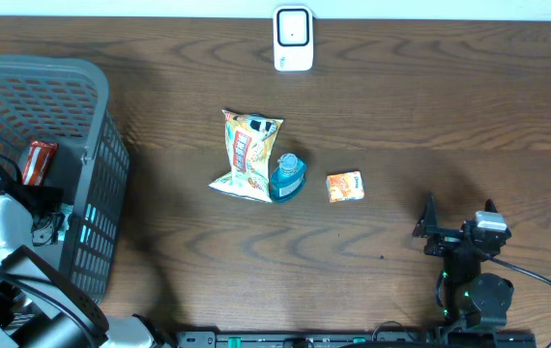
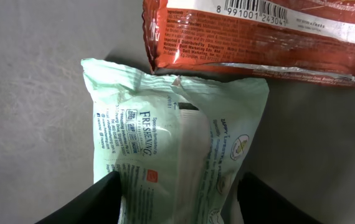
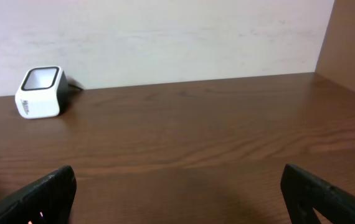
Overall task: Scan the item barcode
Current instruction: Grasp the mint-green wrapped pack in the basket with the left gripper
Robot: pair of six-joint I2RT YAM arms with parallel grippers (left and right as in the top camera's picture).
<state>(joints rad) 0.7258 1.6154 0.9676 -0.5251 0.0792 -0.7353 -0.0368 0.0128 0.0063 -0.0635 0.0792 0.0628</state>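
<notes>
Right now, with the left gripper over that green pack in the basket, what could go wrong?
1. The left gripper has open jaws straddling the green pack; a grip may crumple it or slip.
2. The red packet lies against its top edge and could get dragged along.
3. No barcode shows on the pack's upper face, so scanning may need a turn.

Barcode scanner (image 1: 293,39) at the centre of the worktop's (image 1: 159,261) far edge. Mid-worktop, a snack bag (image 1: 246,155) lies with a bottle (image 1: 287,177) touching its right side and a small carton (image 1: 345,187) just right of that. A basket (image 1: 82,126) sits far left. On its floor lies a wipes pack (image 2: 177,155), a wrapped bar (image 2: 258,37) against its far end and the left tool (image 2: 180,202) astride its near end. The right tool (image 1: 459,215) sits at the near right.
</notes>
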